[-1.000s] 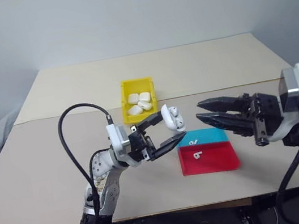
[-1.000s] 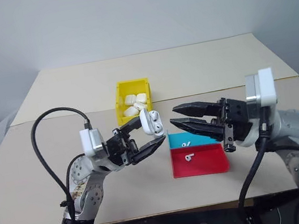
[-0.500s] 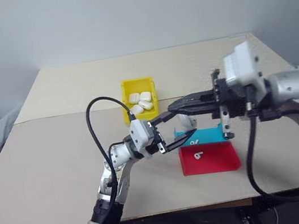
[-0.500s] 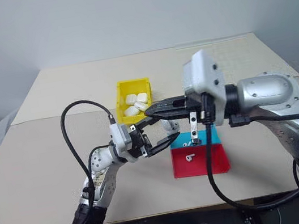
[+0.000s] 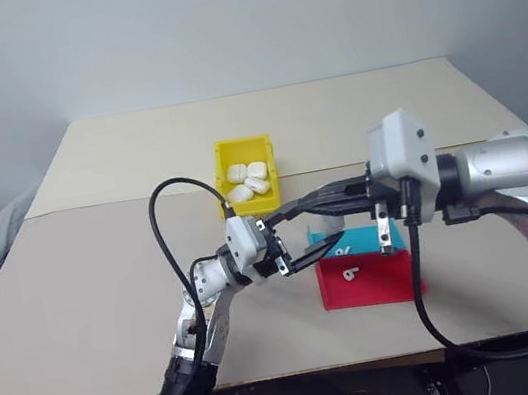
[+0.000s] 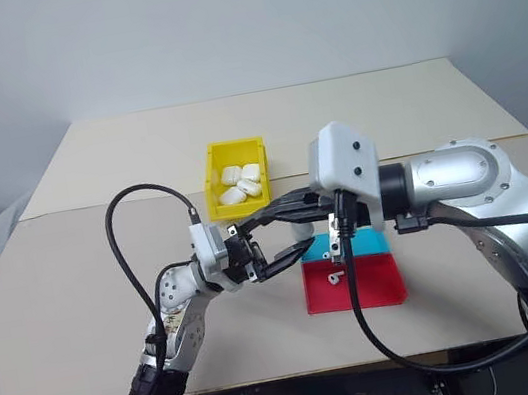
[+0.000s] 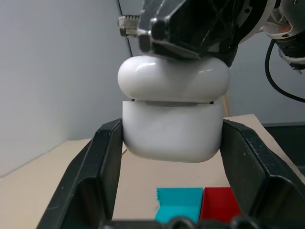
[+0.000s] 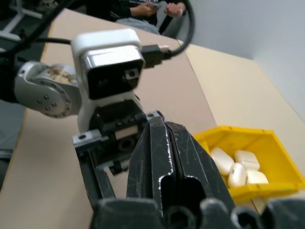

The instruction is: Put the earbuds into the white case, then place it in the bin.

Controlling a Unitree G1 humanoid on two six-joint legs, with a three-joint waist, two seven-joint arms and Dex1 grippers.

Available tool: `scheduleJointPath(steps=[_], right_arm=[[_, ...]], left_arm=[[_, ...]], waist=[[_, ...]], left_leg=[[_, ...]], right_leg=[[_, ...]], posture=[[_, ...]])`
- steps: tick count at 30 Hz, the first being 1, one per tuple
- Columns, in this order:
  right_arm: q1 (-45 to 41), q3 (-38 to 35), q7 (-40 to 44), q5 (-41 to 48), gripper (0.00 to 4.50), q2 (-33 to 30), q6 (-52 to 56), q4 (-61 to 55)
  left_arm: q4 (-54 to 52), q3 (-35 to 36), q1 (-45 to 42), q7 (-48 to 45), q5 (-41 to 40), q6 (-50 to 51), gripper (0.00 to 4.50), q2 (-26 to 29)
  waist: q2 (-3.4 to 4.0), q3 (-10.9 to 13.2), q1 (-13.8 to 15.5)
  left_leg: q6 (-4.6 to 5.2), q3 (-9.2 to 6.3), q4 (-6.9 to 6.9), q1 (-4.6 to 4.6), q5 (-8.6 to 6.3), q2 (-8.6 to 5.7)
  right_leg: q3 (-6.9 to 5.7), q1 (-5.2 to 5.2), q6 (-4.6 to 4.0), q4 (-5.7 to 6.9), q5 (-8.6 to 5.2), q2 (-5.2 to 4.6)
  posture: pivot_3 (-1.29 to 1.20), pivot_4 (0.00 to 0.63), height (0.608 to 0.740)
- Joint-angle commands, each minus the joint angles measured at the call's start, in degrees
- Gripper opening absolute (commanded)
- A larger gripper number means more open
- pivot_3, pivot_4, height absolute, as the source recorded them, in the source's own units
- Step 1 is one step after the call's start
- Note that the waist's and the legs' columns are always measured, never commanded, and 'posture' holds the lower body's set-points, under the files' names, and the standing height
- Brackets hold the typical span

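The white case (image 7: 172, 117), glossy and pebble-rounded with its lid down on a thin seam, is pinched between the fingers of the left hand (image 5: 304, 241), held above the desk (image 5: 85, 278) near the blue tray (image 5: 357, 240) and red tray (image 5: 369, 279). The right hand (image 5: 296, 207), fingers pressed together, seems to rest on the lid. The yellow bin (image 5: 241, 149) behind holds several similar cases.

beige table (image 5: 106, 285), blue tray (image 5: 360, 240), red tray (image 5: 374, 280)
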Motion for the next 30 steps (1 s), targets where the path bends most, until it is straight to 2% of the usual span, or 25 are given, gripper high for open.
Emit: scheduleJointPath(steps=[1,8,11,13,15,17,22,27,29,30], right_arm=[[0.66,-2.54,0.11,-0.44,0.03,-0.86,0.54,-0.43],[-0.12,-9.97,-2.21,5.18,0.03,2.37,0.65,-0.21],[1.1,-12.65,-3.44,6.23,0.03,2.63,1.07,-0.01],[2.61,-13.39,-4.33,6.04,0.03,2.69,1.23,-0.09],[4.31,-13.63,-4.86,5.72,0.03,2.81,1.2,-0.36],[5.73,-13.28,-5.26,5.43,0.03,3.01,0.98,-0.79],[6.41,-11.83,-5.59,4.44,0.03,3.41,0.4,-0.51],[6.6,-11.06,-5.93,3.27,0.03,3.37,0.9,0.3],[7.22,-11.16,-5.97,2.85,0.0,3.2,0.99,0.06],[7.48,-11.32,-6.17,2.78,0.0,3.14,1.24,-0.1]], left_arm=[[-3.15,1.26,-0.72,-0.43,-2.8,-1.11,2.8,-0.2],[-1.0,2.64,-1.09,3.77,1.73,-2.26,2.8,0.92],[3.67,5.13,-4.76,16.35,10.48,-5.02,2.8,-1.14],[8.97,7.19,-8.92,28.22,17.19,-6.69,2.8,-3.58],[10.47,8.17,-11.79,37.7,23.42,0.13,2.8,-3.65],[14.21,8.81,-14.48,43.21,27.26,1.06,2.8,-2.57],[23.69,8.41,-21.9,52.03,32.96,9.73,2.8,-0.8],[31.0,7.69,-24.6,52.81,32.29,5.4,2.8,-0.85],[32.77,7.45,-25.7,52.95,32.4,5.71,3.5,-1.13],[33.66,7.39,-26.19,53.62,32.66,5.31,3.67,-1.32]], waist=[[0.0,0.0,-0.03],[0.0,0.0,-0.04],[-0.01,0.01,0.09],[-0.03,0.01,0.47],[-0.12,0.02,0.69],[-0.12,0.02,0.68],[-0.16,0.04,0.2],[-0.17,0.05,0.07],[-0.2,0.07,0.17],[-0.22,0.08,0.17]], left_leg=[[0.0,0.01,-0.01,0.0,0.0,0.0],[0.0,0.0,-0.01,0.0,0.0,0.0],[0.0,-0.01,-0.01,0.0,0.0,0.0],[0.01,-0.06,0.04,0.0,0.0,-0.01],[0.01,-0.09,0.04,0.0,0.0,-0.03],[0.04,-0.1,0.01,-0.05,-0.01,-0.06],[0.03,0.0,-0.01,-0.08,0.0,-0.06],[0.02,-0.02,-0.04,-0.09,0.0,-0.06],[0.02,0.0,-0.03,-0.12,0.01,-0.06],[0.02,0.0,-0.02,-0.13,0.01,-0.06]], right_leg=[[0.02,-0.02,0.0,0.02,0.0,0.0],[0.01,-0.02,0.0,0.01,0.0,0.01],[0.0,0.0,0.01,0.0,0.0,0.0],[-0.06,0.07,0.02,-0.01,0.02,0.0],[-0.09,0.12,0.04,-0.04,0.04,0.0],[-0.08,0.08,0.06,-0.08,0.04,-0.03],[-0.06,-0.04,0.07,-0.03,0.04,-0.03],[-0.08,-0.03,0.08,-0.06,0.03,-0.03],[-0.08,-0.05,0.08,-0.07,0.03,-0.04],[-0.09,-0.05,0.08,-0.07,0.03,-0.04]], posture=[[0.0,0.15,0.74],[0.0,0.15,0.74],[0.0,0.15,0.74],[0.0,0.15,0.74],[0.0,0.15,0.74],[0.0,0.15,0.74],[0.0,0.15,0.74],[0.0,0.15,0.74],[0.0,0.15,0.74],[0.0,0.15,0.74]])
